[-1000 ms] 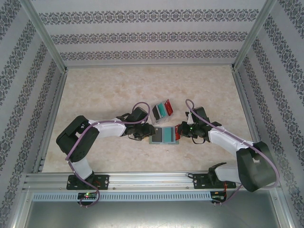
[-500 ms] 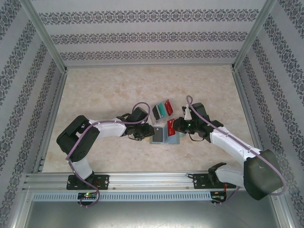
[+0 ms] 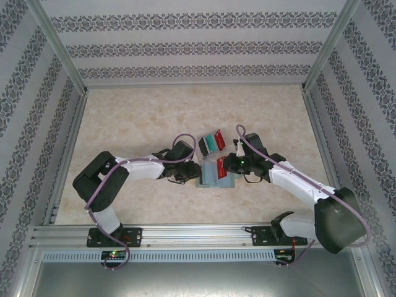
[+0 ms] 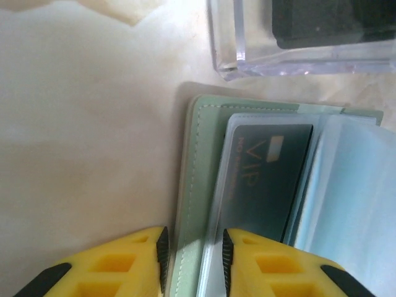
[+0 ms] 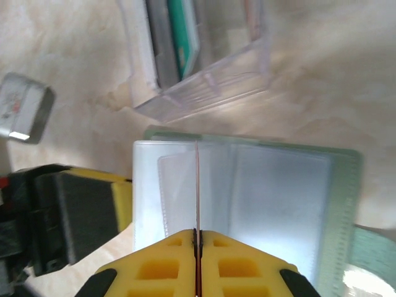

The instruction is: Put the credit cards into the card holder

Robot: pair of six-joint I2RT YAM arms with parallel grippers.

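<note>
Right jaws pinch a red card point(image 5: 197, 185) edge-on above the open holder point(image 5: 339, 204); left jaws stand narrowly apart over its edge, beside a sleeved dark card point(image 4: 266, 179); clear box point(image 5: 204, 93) just behind, on the desk point(image 3: 136, 117).

"VIP" — on the dark card point(image 4: 272, 176)

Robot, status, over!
Right tool shut on red plastic card, edge-down over grey-green card holder. Left tool straddles holder's edge. Clear plastic box beside it.
</note>
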